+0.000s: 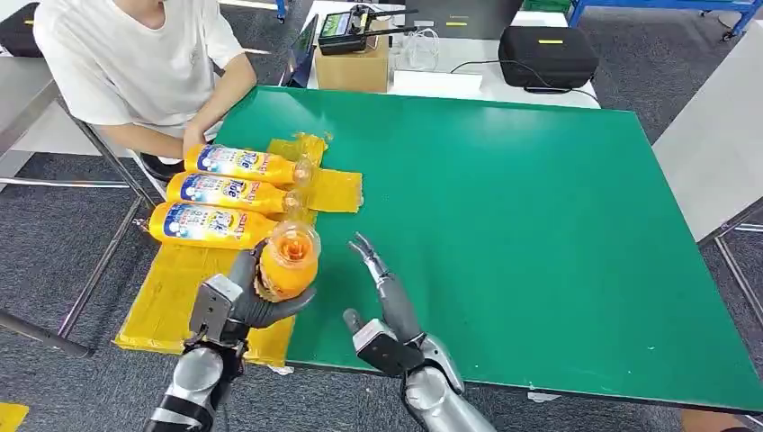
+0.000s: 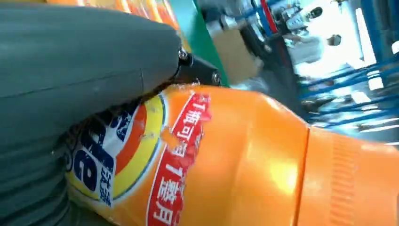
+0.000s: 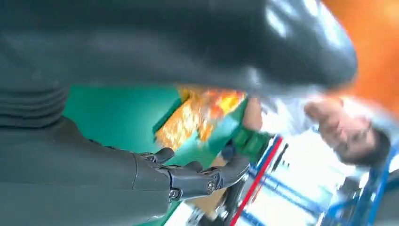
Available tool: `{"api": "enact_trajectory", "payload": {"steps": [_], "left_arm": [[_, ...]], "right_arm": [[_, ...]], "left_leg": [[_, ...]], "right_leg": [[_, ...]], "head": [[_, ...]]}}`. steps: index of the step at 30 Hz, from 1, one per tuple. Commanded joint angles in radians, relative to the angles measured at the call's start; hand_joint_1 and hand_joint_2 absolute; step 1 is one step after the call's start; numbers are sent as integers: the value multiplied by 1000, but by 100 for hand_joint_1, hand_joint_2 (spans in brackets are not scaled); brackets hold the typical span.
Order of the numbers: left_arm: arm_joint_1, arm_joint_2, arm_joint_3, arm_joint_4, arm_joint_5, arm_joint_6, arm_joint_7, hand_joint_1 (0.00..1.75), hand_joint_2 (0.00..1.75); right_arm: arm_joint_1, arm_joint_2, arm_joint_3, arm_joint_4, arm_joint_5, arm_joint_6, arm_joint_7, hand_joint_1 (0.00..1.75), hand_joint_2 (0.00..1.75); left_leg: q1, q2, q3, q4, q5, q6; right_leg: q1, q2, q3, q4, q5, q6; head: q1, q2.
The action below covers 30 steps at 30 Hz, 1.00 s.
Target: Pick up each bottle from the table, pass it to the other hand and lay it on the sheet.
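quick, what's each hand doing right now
Left hand: gripping an orange plastic detergent bottle above the yellow sheet.
Right hand: open, fingers spread, holding nothing, over the green table.

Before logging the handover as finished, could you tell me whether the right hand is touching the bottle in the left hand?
Apart. The head view shows bare green table between the right hand and the bottle gripped by the left hand.

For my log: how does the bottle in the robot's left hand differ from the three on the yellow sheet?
The held bottle is gripped by the left hand, cap end toward the camera; the three bottles lie flat on the yellow sheet, untouched by the robot. All are orange, with matching labels.
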Motion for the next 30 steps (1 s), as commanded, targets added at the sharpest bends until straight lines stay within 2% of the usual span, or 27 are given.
{"api": "enact_trajectory", "payload": {"steps": [1, 5, 6, 7, 8, 9, 11, 12, 13, 14, 20, 23, 24, 30], "left_arm": [[52, 159, 187, -46, -169, -9, 21, 166, 175], [51, 156, 184, -46, -170, -10, 21, 166, 175], [50, 161, 178, -45, -187, -6, 26, 155, 175], [51, 169, 176, -41, -207, -2, 40, 157, 175], [55, 192, 188, -25, -239, -10, 110, 155, 175], [66, 246, 196, 13, -298, -28, 175, 152, 175], [87, 300, 238, 66, -361, -19, 184, 159, 175], [92, 316, 257, 84, -395, -12, 169, 171, 175], [98, 321, 289, 100, -421, -20, 158, 171, 175], [103, 346, 266, 104, -468, -41, 129, 175, 175], [91, 326, 259, 103, -472, -59, 132, 175, 175], [68, 307, 181, 112, -475, -134, 107, 175, 175], [54, 295, 131, 124, -477, -149, 94, 169, 175], [0, 230, -15, 159, -387, -183, 59, 159, 175]], "right_arm": [[28, -25, -135, -57, -16, -11, -15, 0, 0], [29, -23, -134, -57, -16, -11, -15, 0, 0], [28, -22, -134, -56, -14, -13, -17, 0, 0], [29, -22, -135, -55, -14, -13, -18, 0, 0], [31, -22, -140, -54, -15, -17, -22, 0, 0], [34, -22, -144, -53, -17, -17, -31, 0, 0], [37, -21, -150, -49, -24, -11, -42, 0, 0], [37, -20, -152, -46, -25, -10, -47, 0, 0], [34, -18, -155, -35, -28, -7, -54, 0, 0], [26, -16, -153, -23, -30, 1, -61, 0, 0], [14, -8, -154, -4, -33, 0, -67, 0, 0], [-2, -7, -132, 3, -40, 17, -67, 0, 0], [-14, -4, -121, 15, -43, 20, -67, 0, 0], [-38, -4, -90, 45, -69, 12, -67, 0, 0]], "left_leg": [[1, 2, 4, -3, -1, 3], [0, -1, 1, -1, 0, 2], [0, -1, 3, -2, 0, 3], [0, -1, 1, -1, 0, 2], [0, -2, 2, -2, 0, 3], [1, -1, 4, -3, 0, 4], [0, 1, 5, -4, 0, 3], [0, 3, 5, -3, 0, 2], [0, 5, 8, -6, 0, 2], [0, 5, 7, -5, 0, 2], [1, 0, 4, -2, 0, 2], [1, 1, 5, -3, 1, 2], [1, 1, 6, -4, 1, 3], [0, -6, 8, -5, 3, 3]], "right_leg": [[2, 2, 3, -2, 0, -5], [1, 0, 1, -1, 0, -3], [1, -1, 3, -2, 0, -4], [1, -1, 2, -2, 0, -3], [1, -1, 3, -2, 0, -4], [2, -1, 4, -3, 0, -5], [1, 2, 4, -4, 0, -6], [1, 3, 3, -2, 0, -4], [1, 5, 5, -4, 0, -6], [1, 5, 4, -3, 0, -5], [2, 0, 2, 1, 0, -3], [1, 1, 3, 0, 0, -3], [2, 1, 5, -1, 1, -5], [1, -5, 8, -2, 0, -5]], "head": [[0, 0], [0, 0], [0, 0], [0, 0], [0, 0], [0, 0], [1, 0], [0, 0], [1, 0], [0, 0], [1, 0], [0, 0], [0, 0], [0, 0]]}}
